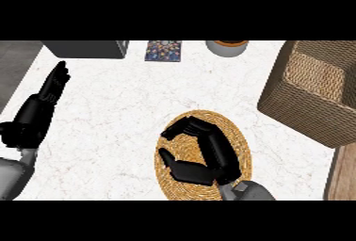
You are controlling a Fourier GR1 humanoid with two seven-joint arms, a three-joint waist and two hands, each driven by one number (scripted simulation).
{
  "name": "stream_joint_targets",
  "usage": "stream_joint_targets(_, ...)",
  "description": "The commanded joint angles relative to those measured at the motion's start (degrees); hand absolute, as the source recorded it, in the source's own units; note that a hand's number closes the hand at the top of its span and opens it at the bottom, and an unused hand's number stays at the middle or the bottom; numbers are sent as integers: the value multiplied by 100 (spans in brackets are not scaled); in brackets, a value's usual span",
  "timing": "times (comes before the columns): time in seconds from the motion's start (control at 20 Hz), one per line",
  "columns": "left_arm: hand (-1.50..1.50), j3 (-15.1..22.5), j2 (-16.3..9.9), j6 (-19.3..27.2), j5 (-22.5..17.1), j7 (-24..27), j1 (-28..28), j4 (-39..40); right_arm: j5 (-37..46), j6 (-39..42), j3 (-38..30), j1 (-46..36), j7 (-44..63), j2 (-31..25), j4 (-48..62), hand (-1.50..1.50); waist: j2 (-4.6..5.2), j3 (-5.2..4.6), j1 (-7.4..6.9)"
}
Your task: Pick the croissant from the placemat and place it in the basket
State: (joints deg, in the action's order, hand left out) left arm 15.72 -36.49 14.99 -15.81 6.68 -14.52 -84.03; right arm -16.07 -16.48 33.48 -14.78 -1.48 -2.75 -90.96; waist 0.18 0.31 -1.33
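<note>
The left hand [43, 101] rests open with straight fingers at the counter's [118, 117] left edge, the right hand [205, 157] curls over the round woven placemat [240, 136], hiding any croissant, and the wicker basket [313, 89] stands at right.

- The right hand [208, 155] covers the middle of the round woven placemat [236, 129]; no croissant shows under its curled fingers.
- The wicker basket [306, 108] runs off the right edge.
- The grey box [87, 48], patterned card [163, 50] and white cup [227, 47] are cut by the view's top edge.
</note>
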Motion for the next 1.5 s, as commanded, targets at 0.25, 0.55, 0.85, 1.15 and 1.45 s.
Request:
stream_joint_targets(0.25, 0, 147, -14, -78, 132, -336, -24, -107, 2485, -2335, 1067, -1510, 1490, -187, 491, -150, -153, -73, 182)
stream_joint_targets(0.55, 0, 161, 16, -24, 216, -173, 164, -5, 3139, -661, 1236, -2640, 3414, -1694, 932, -150, -205, -108, 252)
stream_joint_targets(0.85, 0, 128, 30, -50, 200, -238, 65, 6, 2399, 1977, 1809, -3643, 4828, -2090, 471, -150, -165, -90, 183)
stream_joint_targets(1.15, 0, 73, 32, 11, 298, -345, -2, -137, 731, 3853, 1029, -4593, 6380, -2221, 25, -150, -90, -48, 161)
stream_joint_targets(1.45, 0, -70, 86, -57, 364, -250, 272, -352, 293, 4167, 920, -4288, 6818, -2440, -12, -150, -52, -35, 130)
